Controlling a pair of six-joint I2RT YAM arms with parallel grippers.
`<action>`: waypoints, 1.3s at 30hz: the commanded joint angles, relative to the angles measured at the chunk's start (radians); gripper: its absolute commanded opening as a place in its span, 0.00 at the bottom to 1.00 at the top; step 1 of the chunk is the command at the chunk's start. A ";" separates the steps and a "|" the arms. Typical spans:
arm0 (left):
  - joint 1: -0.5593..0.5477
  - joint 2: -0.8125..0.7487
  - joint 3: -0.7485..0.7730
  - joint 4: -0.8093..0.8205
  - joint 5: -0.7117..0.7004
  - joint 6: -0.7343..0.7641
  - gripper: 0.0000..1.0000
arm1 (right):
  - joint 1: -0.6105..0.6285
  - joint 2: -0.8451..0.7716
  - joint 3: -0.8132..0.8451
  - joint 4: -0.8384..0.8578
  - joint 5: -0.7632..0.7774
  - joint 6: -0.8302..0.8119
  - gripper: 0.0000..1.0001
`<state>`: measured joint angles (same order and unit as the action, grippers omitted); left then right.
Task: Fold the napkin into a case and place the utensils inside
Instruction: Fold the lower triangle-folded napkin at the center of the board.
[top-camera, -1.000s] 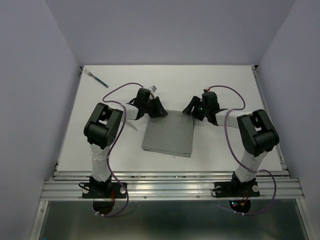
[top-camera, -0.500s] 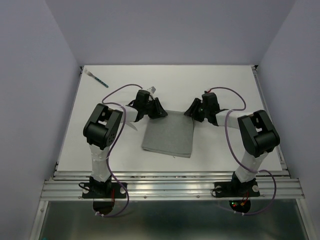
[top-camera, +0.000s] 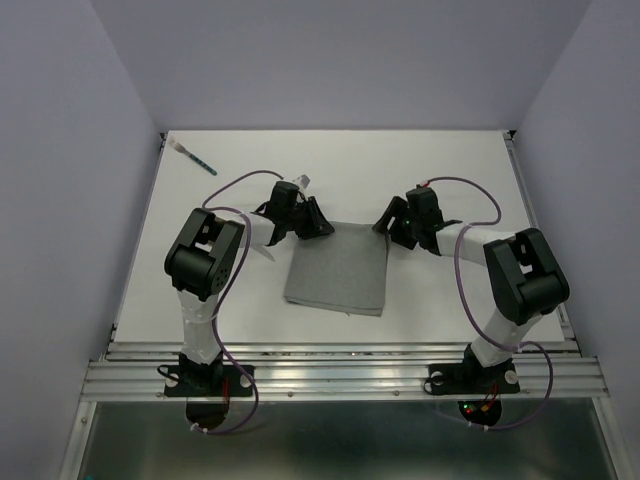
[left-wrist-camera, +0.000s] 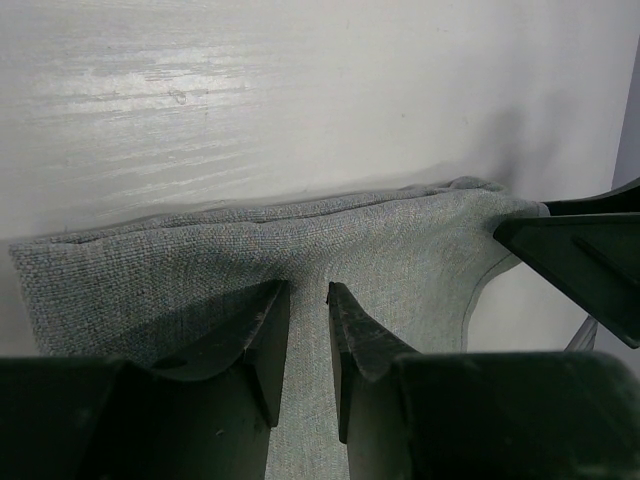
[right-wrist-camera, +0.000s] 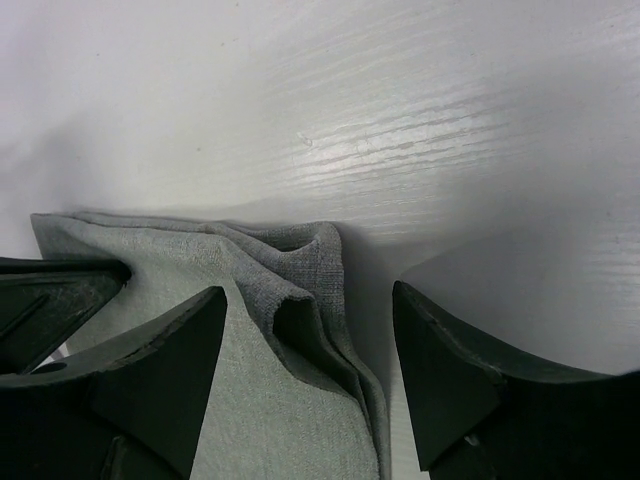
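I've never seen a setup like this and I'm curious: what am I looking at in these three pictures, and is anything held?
These are two robot arms bolted to the near edge of a white table. The wide picture looks down from above and behind them. The other two come from a camera on each wrist, so the dark shapes at the bottom belong to that arm. A folded grey napkin lies in the middle, and one blue-handled utensil lies near the far left corner. The right gripper is open, straddling a bunched corner of the napkin. The left gripper is nearly closed over the napkin; whether it pinches it is unclear.
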<state>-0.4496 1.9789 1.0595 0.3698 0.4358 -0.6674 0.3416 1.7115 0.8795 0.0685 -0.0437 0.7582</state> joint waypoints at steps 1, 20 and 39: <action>-0.001 -0.032 -0.020 -0.029 -0.009 0.009 0.34 | 0.002 0.023 -0.027 0.053 -0.071 0.042 0.70; -0.004 -0.041 -0.044 -0.022 -0.017 -0.009 0.34 | 0.031 0.089 0.088 -0.019 0.011 -0.022 0.29; -0.090 -0.045 -0.052 0.041 -0.043 -0.124 0.34 | 0.209 0.215 0.496 -0.528 0.452 -0.145 0.01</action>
<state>-0.5228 1.9659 1.0267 0.4038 0.4068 -0.7692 0.5175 1.8965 1.2793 -0.3317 0.2764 0.6415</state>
